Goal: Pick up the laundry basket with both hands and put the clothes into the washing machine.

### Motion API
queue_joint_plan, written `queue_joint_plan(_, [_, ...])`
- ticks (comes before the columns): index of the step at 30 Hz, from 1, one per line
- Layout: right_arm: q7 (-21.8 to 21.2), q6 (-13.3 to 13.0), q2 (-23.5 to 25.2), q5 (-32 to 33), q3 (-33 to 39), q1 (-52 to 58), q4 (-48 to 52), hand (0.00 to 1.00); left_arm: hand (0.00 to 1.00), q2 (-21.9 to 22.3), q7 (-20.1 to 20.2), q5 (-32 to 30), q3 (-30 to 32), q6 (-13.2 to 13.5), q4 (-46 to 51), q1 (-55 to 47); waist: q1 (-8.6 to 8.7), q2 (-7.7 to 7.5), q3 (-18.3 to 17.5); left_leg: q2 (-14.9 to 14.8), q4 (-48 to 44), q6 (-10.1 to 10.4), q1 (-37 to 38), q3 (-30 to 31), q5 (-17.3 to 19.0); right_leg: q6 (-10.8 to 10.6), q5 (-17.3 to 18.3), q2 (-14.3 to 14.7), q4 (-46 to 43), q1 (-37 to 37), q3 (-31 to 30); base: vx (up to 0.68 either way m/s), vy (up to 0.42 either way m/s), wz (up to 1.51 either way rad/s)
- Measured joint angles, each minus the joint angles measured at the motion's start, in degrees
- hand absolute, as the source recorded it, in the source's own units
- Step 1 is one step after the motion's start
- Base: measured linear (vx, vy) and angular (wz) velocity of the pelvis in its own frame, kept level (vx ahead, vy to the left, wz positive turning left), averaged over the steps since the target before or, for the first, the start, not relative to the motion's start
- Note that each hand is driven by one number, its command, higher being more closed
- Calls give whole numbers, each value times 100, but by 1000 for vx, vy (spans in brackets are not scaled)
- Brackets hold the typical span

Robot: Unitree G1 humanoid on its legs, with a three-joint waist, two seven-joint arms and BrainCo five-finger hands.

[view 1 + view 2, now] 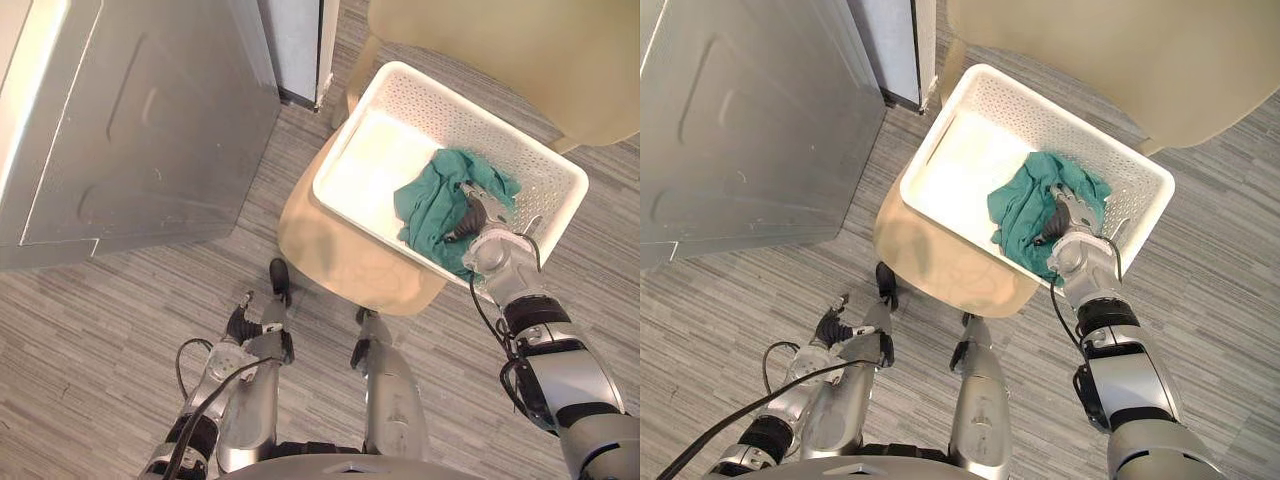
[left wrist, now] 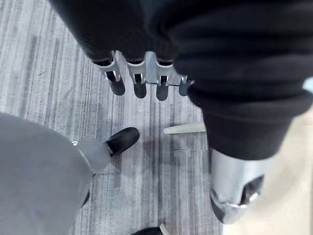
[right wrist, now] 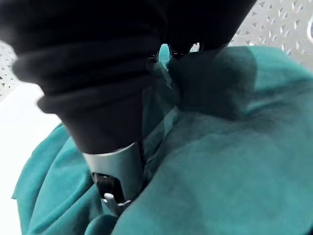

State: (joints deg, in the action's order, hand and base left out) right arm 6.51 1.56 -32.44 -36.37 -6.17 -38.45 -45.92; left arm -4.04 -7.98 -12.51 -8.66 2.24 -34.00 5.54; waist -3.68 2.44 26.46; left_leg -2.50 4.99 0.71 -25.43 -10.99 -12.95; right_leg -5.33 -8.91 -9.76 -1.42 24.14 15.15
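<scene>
The white perforated laundry basket (image 1: 345,135) rests on the seat of a pale wooden chair (image 1: 340,255), to the right of centre in the scene. A teal cloth (image 1: 430,205) lies bunched in the near right part of the basket; the left part of the basket floor is bare. The right hand (image 1: 472,215) is pressed down into the cloth. Its thumb (image 3: 117,171) sinks into the folds and its fingers are buried, so I cannot tell whether it grips. The left hand (image 1: 240,325) hangs low at near left above the grey plank floor (image 1: 100,340), fingers (image 2: 139,85) straight, holding nothing. A grey metal appliance (image 1: 130,120) stands at far left, apart from the chair
</scene>
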Motion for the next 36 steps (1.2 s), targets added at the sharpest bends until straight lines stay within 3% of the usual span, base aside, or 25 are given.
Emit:
queue_joint_plan(8, [7, 69, 105, 51, 70, 7, 15, 0, 0, 134, 2, 3, -43, -36, 330, -15, -52, 19, 8, -5, 0, 32, -213, 2, 14, -1, 112, -33, -235, 320, 1, 23, -4, 0])
queue_joint_plan(9, [9, 84, 105, 51, 70, 8, 15, 100, 0, 167, 0, 3, -37, -66, 368, -22, -62, 19, 7, -5, -2, 32, -213, 1, 14, 0, 127, -37, -254, 325, 3, 49, -8, 0])
queue_joint_plan(36, [29, 102, 182, 46, 165, 171, 48, 100, 0, 233, -3, -1, -21, -106, 467, -25, -102, 55, -31, -4, -31, 73, -231, 121, -24, -8, 193, -64, -408, 346, 121, 26, -10, 2])
